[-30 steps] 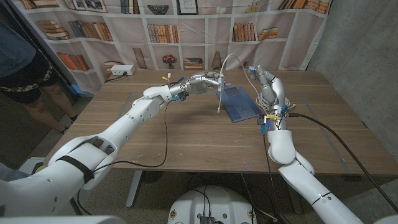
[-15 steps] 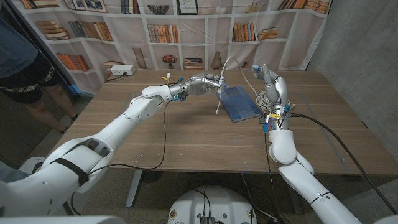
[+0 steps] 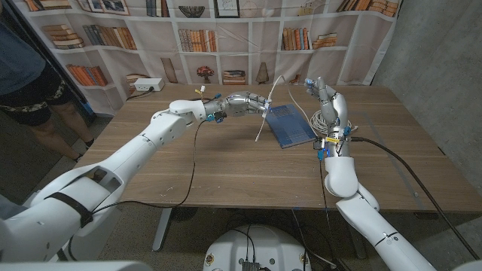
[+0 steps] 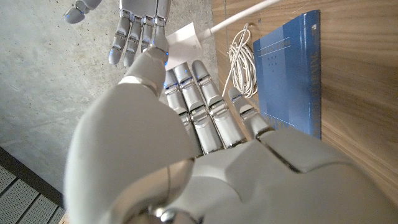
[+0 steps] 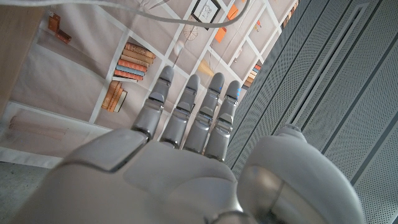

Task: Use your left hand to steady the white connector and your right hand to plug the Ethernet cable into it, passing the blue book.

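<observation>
My left hand (image 3: 250,101) is held above the table's far middle and pinches the white connector (image 4: 185,38) at its fingertips. A white cable (image 3: 261,126) slants down from the connector toward the table, and another strand arcs up behind it. The blue book (image 3: 292,124) lies flat just right of that hand. A coiled white Ethernet cable (image 4: 241,61) lies on the table along the book's right side, near my right hand (image 3: 326,98). That hand stands raised beyond the book with its fingers partly curled, holding nothing.
A white box (image 3: 147,85) sits at the wooden table's (image 3: 226,165) far left corner. A person (image 3: 26,68) stands off the left edge. A bookshelf backdrop hangs behind the table. Black cables trail along both arms.
My left hand has lowered slightly with the connector, and the hanging white cable has swung to slant leftward. My right hand has held still.
</observation>
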Controlling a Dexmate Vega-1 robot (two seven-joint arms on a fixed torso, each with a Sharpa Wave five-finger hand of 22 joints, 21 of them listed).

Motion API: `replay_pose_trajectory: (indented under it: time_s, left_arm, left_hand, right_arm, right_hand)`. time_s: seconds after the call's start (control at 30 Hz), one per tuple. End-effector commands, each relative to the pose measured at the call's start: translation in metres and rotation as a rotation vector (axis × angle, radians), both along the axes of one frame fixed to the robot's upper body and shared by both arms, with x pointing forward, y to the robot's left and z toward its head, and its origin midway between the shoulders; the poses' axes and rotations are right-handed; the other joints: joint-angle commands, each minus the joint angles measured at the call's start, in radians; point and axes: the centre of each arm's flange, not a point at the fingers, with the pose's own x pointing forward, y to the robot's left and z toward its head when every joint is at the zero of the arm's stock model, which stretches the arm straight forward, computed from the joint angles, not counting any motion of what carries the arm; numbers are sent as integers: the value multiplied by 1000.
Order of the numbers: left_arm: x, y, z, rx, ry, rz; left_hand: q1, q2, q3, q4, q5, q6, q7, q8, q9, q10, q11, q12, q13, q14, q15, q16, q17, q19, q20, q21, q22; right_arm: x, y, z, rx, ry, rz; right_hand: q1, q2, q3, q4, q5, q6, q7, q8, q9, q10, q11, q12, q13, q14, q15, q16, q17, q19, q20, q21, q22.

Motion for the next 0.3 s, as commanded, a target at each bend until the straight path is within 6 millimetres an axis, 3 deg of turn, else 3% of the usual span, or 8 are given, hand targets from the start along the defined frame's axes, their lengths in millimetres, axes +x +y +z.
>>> replay_pose_trajectory:
  time_s: [0.03,0.3]
  left_arm:
    - [-3,1,2,28,-18,26]
    - [-5,0,2,29,-22,23]
  left_hand:
    - [-36,40,146,143,4,-4,1,6,4,43,-44,2,131,-3,-58,-5,3,1,-8,0,1]
    - [-36,40,148,143,4,-5,1,7,5,43,-43,3,131,-3,-60,-5,3,1,-8,-1,1]
  right_arm:
    - [2,1,1,-3,1,10]
    - [1,1,0,-2,-1,14]
  right_hand:
    - [-8,3,-2,9,-3,8,-1,3,2,9,3,3,-1,6,-3,3,2,-6,1,1,5]
    - [-9,4,-2,8,-3,8,-2,2,2,7,3,3,-3,7,-3,3,1,-7,3,2,5]
